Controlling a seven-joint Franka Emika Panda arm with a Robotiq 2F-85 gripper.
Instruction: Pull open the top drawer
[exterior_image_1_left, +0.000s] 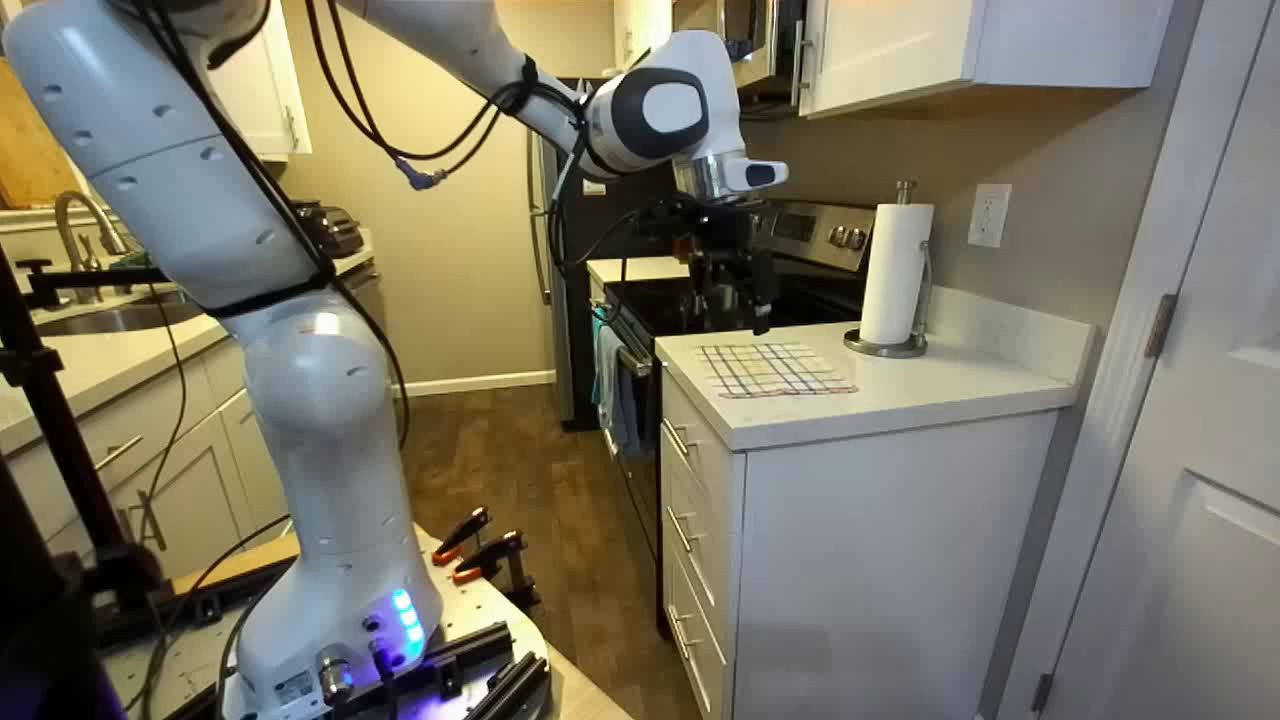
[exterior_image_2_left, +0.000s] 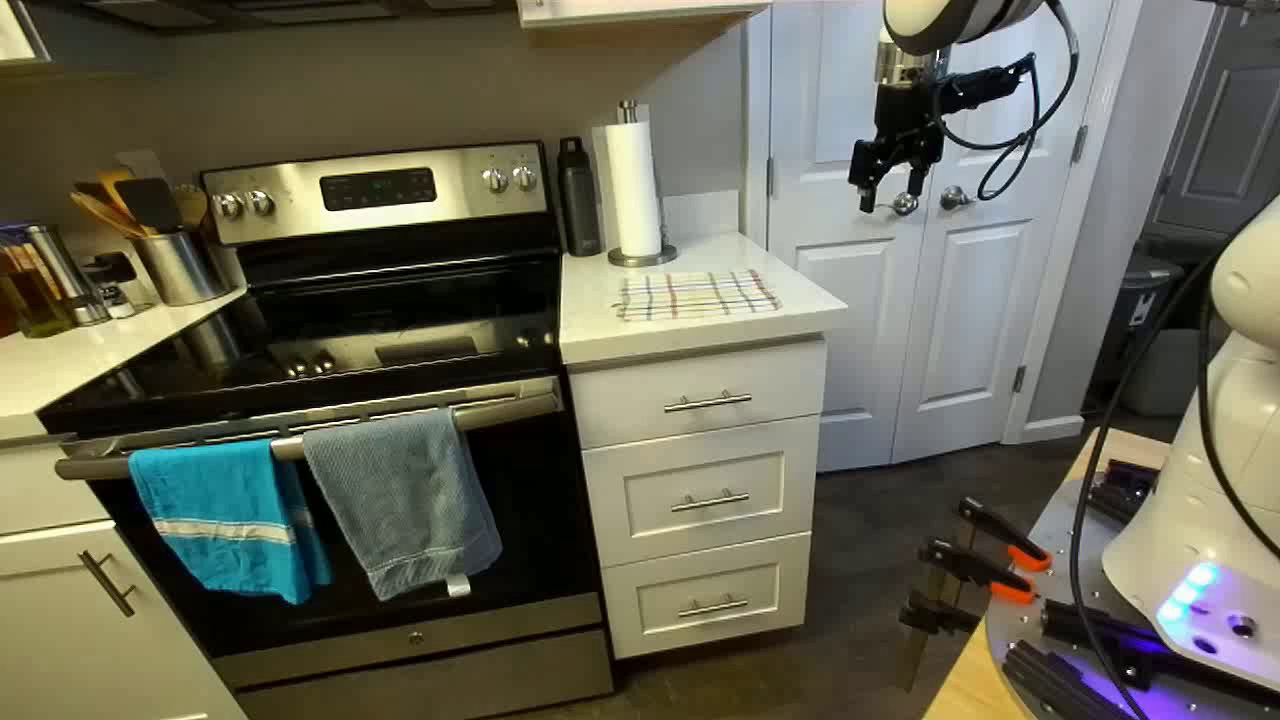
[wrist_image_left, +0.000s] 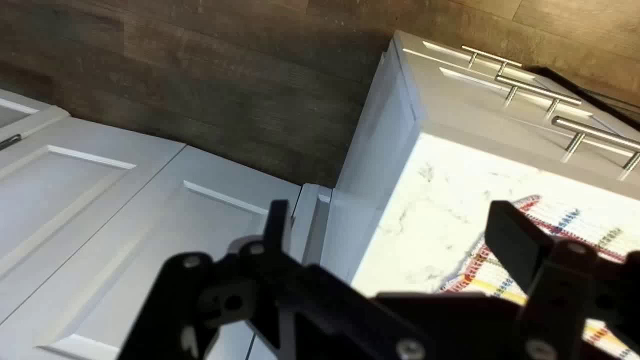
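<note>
The top drawer (exterior_image_2_left: 625, 405) is a shallow white drawer with a flat front, just under the countertop. It is shut, flush with the cabinet. Its silver bar handle (exterior_image_2_left: 708, 402) runs horizontally. The drawer also shows in an exterior view (exterior_image_1_left: 690, 425) at a steep angle. In the wrist view its handle (wrist_image_left: 600, 132) is at the right edge, partly cut off. My gripper (exterior_image_1_left: 730, 310) is open and empty, pointing down above counter level, apart from the drawer. It also shows in an exterior view (exterior_image_2_left: 890, 195), and its spread fingers fill the wrist view's lower part (wrist_image_left: 390, 220).
Two deeper drawers (exterior_image_2_left: 610, 500) sit below. The white countertop (exterior_image_2_left: 600, 340) carries a checkered cloth (exterior_image_2_left: 695, 295), a paper towel roll (exterior_image_2_left: 633, 190) and a dark bottle (exterior_image_2_left: 577, 200). A stove (exterior_image_2_left: 400, 330) with hanging towels (exterior_image_2_left: 400, 500) adjoins the cabinet. White doors (exterior_image_2_left: 850, 330) stand beyond it.
</note>
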